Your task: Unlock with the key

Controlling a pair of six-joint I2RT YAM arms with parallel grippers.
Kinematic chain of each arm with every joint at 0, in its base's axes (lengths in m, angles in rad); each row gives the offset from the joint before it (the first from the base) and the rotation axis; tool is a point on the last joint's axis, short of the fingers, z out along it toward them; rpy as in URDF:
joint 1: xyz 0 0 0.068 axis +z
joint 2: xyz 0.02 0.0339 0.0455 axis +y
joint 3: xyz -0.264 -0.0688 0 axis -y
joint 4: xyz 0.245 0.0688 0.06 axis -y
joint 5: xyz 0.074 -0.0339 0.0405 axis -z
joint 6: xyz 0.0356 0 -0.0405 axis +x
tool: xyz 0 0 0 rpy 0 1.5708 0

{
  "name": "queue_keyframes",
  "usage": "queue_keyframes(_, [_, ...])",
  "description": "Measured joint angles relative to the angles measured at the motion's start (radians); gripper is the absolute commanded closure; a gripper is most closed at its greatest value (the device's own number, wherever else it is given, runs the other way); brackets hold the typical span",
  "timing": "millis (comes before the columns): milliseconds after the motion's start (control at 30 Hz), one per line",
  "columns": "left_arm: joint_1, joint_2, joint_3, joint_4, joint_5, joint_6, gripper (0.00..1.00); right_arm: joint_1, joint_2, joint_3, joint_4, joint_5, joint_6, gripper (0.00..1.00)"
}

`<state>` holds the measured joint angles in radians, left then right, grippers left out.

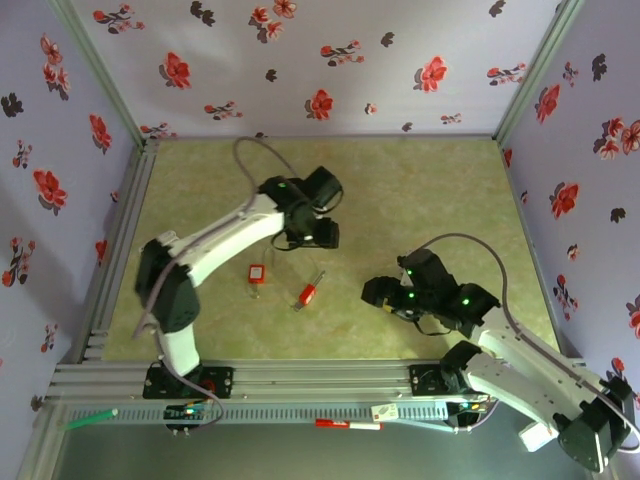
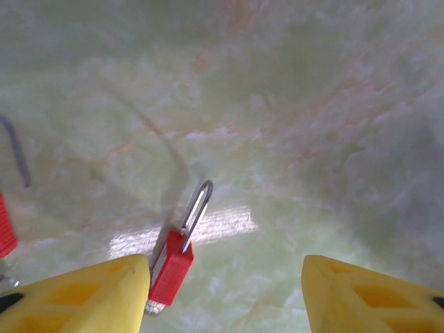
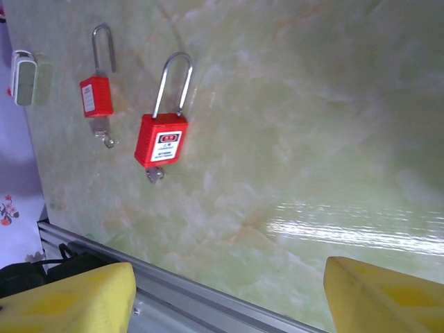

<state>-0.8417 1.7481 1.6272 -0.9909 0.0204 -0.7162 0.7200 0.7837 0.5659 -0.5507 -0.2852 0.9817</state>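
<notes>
left tool (image 2: 225, 281): released, yellow fingers wide apart and grasping nothing. The right padlock (image 2: 172, 267) lies between them, just beside the left finger.
right tool (image 3: 229, 277): released and empty, low over the counter (image 1: 430, 200) near its front rail (image 3: 208, 305).
left arm (image 1: 225, 235): stretched to mid-counter, wrist bent down.
right arm (image 1: 510, 360): folded, tool pointing left toward the padlocks.
left padlock (image 1: 257, 273): flat on the counter, near the right one.
key (image 3: 154, 173): probably the tiny metal bit poking from a padlock's base. It is apart from both tools.
</notes>
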Motion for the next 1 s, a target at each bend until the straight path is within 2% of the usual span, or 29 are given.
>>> queue_keyframes(233, [0.005,-0.275,-0.388,0.173,0.105,0.121,0.29,0.066,0.093,0.012,0.056,0.076,0.057,0.28])
queue_keyframes(433, [-0.016,-0.321,-0.608,0.273,0.13,0.188,0.26,0.066,0.092,0.082,0.049,0.132,0.068,0.27])
queue_keyframes(700, [-0.037,-0.237,-0.634,0.371,0.099,0.217,0.3,0.066,0.074,0.095,0.018,0.173,0.083,0.27])
queue_keyframes(1000, [-0.055,-0.084,-0.575,0.362,0.054,0.226,0.39,0.066,-0.011,0.095,-0.024,0.202,0.108,0.27])
